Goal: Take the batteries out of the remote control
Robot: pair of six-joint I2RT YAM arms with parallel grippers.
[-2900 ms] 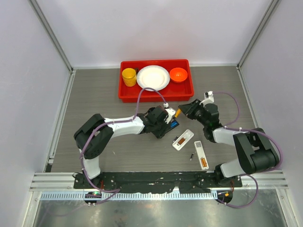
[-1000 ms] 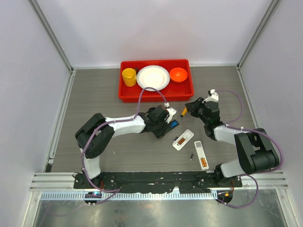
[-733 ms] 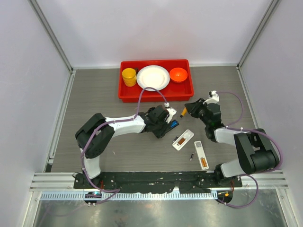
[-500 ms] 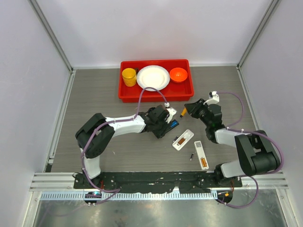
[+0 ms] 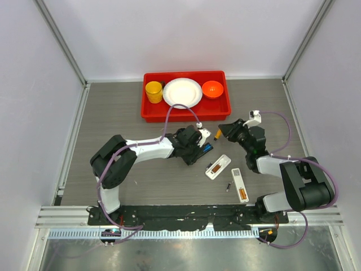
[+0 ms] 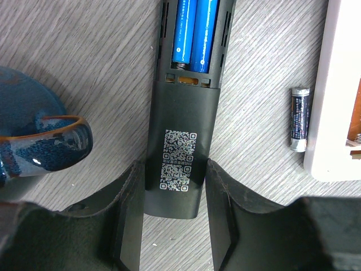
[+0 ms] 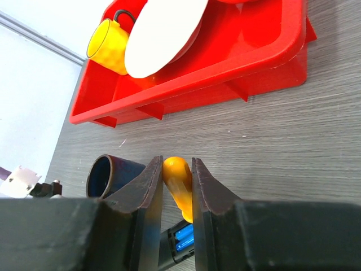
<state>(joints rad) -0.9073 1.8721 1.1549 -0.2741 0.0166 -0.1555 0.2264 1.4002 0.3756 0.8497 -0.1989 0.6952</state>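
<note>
Most of the top view is grey desk (image 5: 113,116), with the red tray (image 5: 217,113) at its upper centre. Below the tray the two hands meet.

The left hand (image 6: 174,169) pinches the near end of the black remote control (image 6: 181,113), one finger pressed on each long side, and holds it flat on the desk. The right hand (image 7: 176,169) is pressed together on the orange-handled screwdriver (image 7: 179,183), just up and right of the remote in the top view.

The batteries (image 6: 194,34), two bright blue cells, lie side by side in the open bay at the end of the remote farthest from the left hand. Their long axes run along the remote's length, straight up the left wrist frame.

The coming move probably falls to the right hand. It is the nearer one to the bay, which shows at the bottom of the right wrist view directly under the handle.

One dark grey battery (image 6: 298,118) lies loose on the desk, just beside a white remote (image 6: 338,84) at the right edge of the left wrist view.

The screwdriver's tip is hidden behind the right fingers (image 7: 149,186), so I cannot tell whether it touches a cell. The blue cells' far ends are cut off at the top of the left wrist frame. From above they are only a blue fleck.
</note>
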